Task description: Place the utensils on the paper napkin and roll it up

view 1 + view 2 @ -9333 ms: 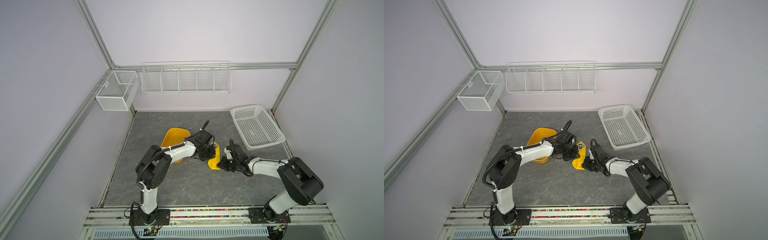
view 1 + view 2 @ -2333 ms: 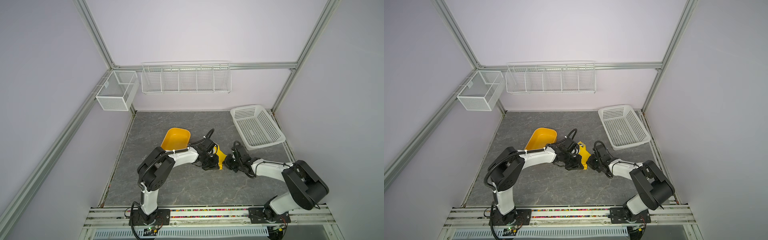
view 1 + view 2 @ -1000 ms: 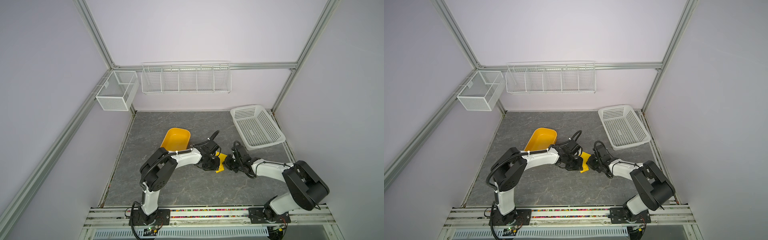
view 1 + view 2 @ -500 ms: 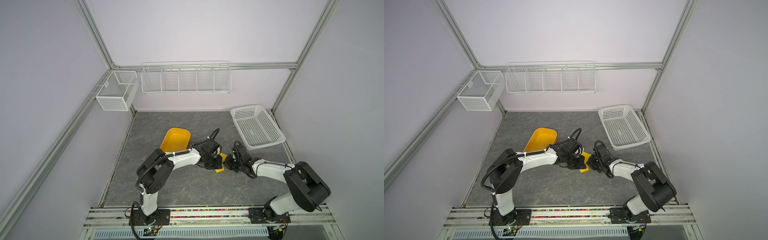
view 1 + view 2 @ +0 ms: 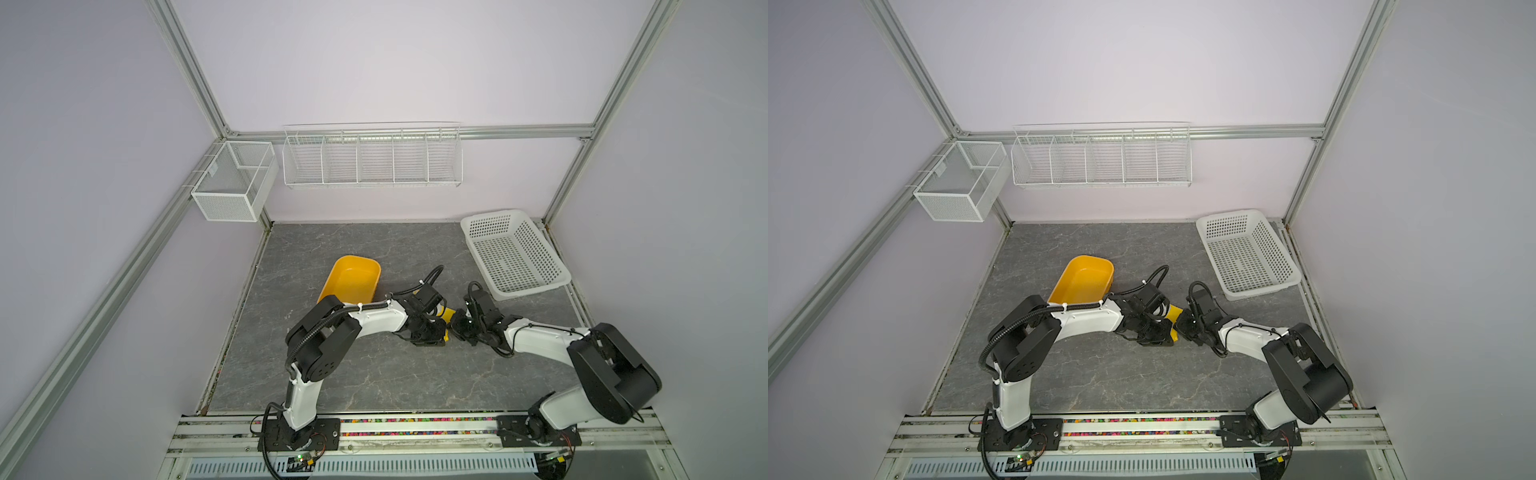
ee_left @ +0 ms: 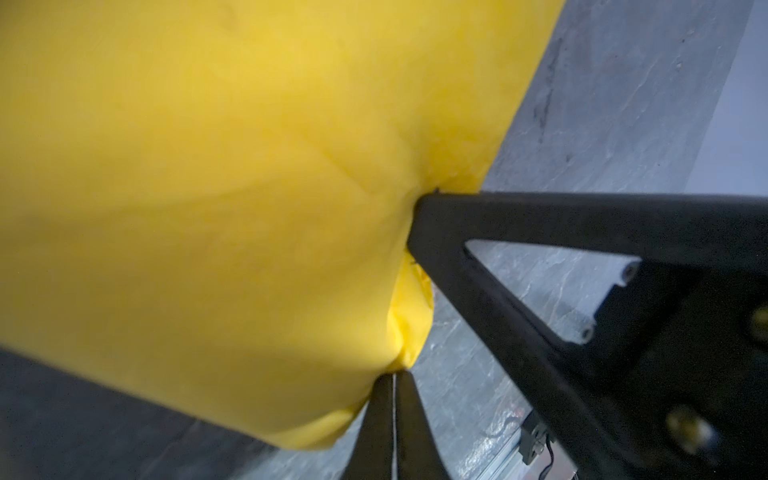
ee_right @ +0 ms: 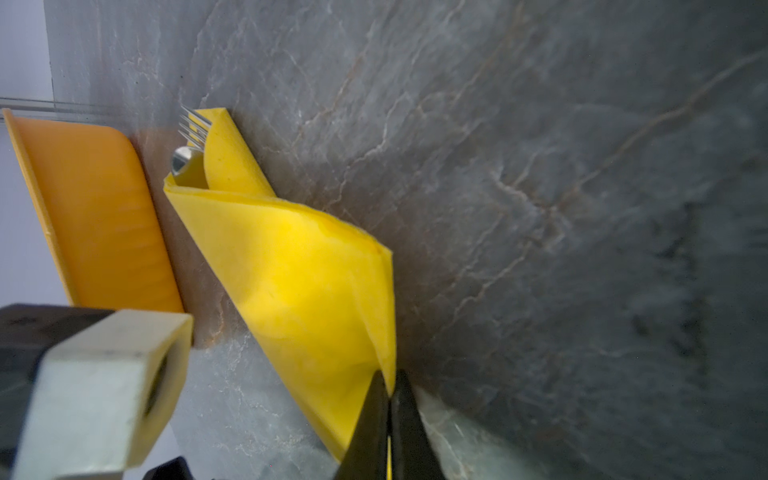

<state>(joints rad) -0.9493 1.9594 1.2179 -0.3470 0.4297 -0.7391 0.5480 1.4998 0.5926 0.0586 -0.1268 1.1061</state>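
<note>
— While both pairs of jaws were shut, what had each caught?
— The left jaws pinched a bunched fold of the paper napkin [image 6: 208,187]. The right jaws nipped its nearest corner, a yellow sliver showing between them.
— And farther out?
— From the right jaws the loose roll ran away across the table [image 7: 540,166]. A fork [image 7: 194,124] and a spoon [image 7: 182,160] poked from its far end, just beside the tub [image 7: 95,216].
— How would it handle?
— Soft, thin, easily torn paper around heavier, slippery steel, I judged; hold it by the edges, gently.
— Against the earlier top view?
— Less yellow showed between the two pairs of jaws, which stood closer together.
</note>
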